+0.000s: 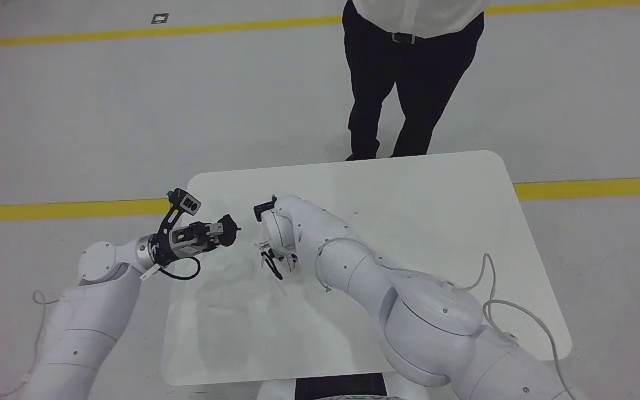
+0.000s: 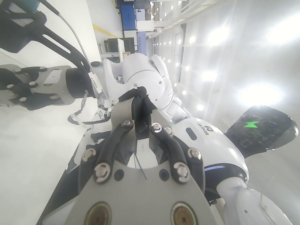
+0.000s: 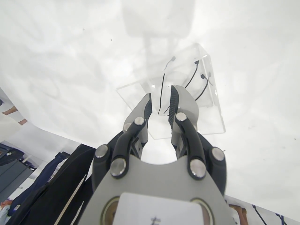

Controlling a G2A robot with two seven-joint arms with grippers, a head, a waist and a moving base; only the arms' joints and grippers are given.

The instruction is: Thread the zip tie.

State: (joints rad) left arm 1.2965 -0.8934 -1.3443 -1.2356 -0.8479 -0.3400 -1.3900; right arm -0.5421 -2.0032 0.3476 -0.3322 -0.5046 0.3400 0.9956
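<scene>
- left gripper (image 2: 139, 94): clamped on a zip tie (image 2: 140, 167), fingertips wrapped in frayed black material
- zip tie: thin black strap, comes out between the fingers and runs back toward the palm, ends in a pointed tip; can't tell where its head is
- top view: this gripper lies level over the left part of the table (image 1: 420, 200), aimed at the right gripper (image 3: 161, 91); the two are near, not touching
- right gripper: fingers spread, gripping nothing, ribbed black pads (image 3: 173, 101), pointing down at a box (image 3: 220, 118)
- box: clear plastic, sits on the table just under those fingers
- ties (image 3: 192, 77) in the box: black, thin, small square heads, lying loose; one strap shows in the gap between the spread fingers
- writing: white sticker (image 2: 53, 77) on the right gripper's body and white tag (image 2: 95, 84) on its cable, print too small to read
</scene>
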